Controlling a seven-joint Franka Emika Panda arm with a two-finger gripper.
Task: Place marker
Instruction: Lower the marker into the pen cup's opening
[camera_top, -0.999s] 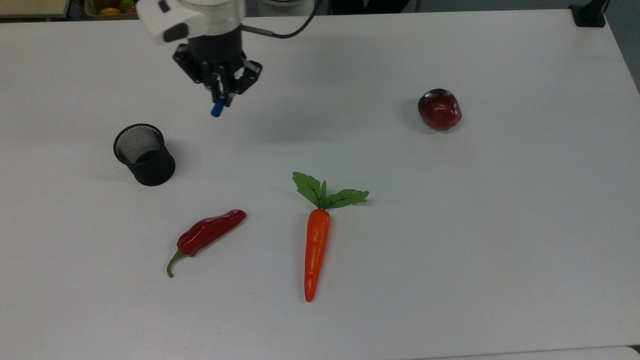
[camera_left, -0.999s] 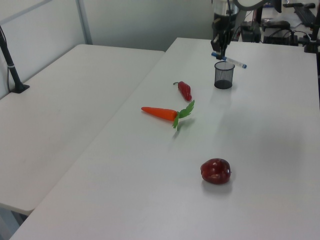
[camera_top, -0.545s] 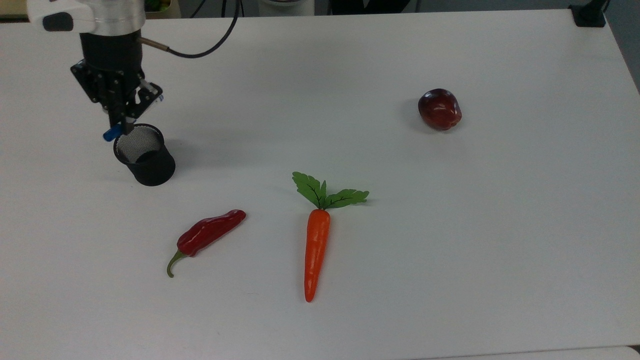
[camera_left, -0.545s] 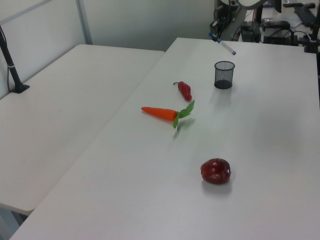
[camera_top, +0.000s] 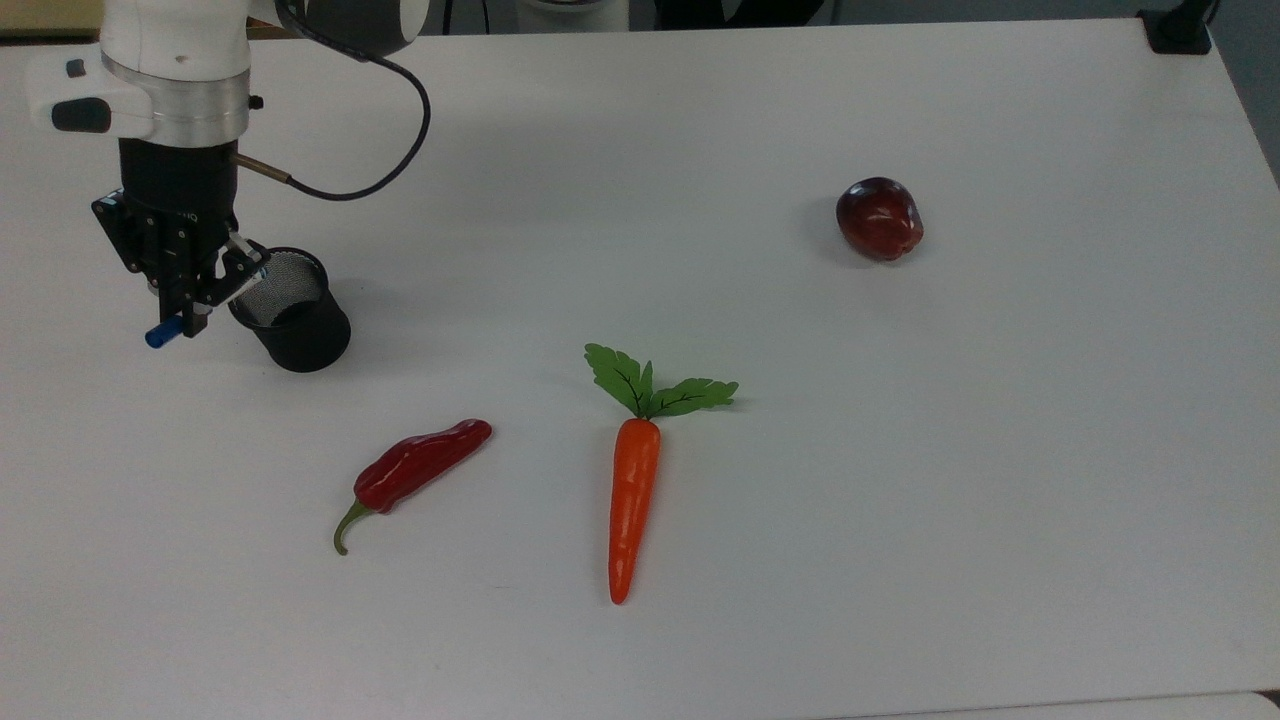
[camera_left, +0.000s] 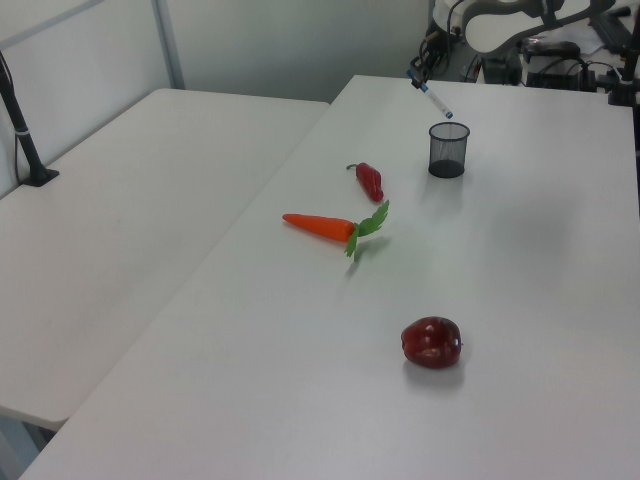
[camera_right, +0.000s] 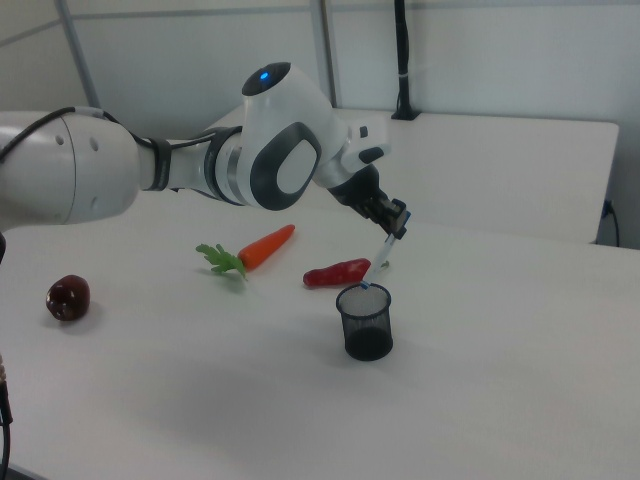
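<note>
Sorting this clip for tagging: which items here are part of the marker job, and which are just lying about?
In the job:
marker, held tilted by the gripper
black mesh cup

Lying about:
carrot
red pepper
apple

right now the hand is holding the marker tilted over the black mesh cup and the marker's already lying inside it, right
Not quite. The hand does hold the marker tilted above the black mesh cup, but the marker is not lying inside; the right view shows its lower tip just at the rim.
</note>
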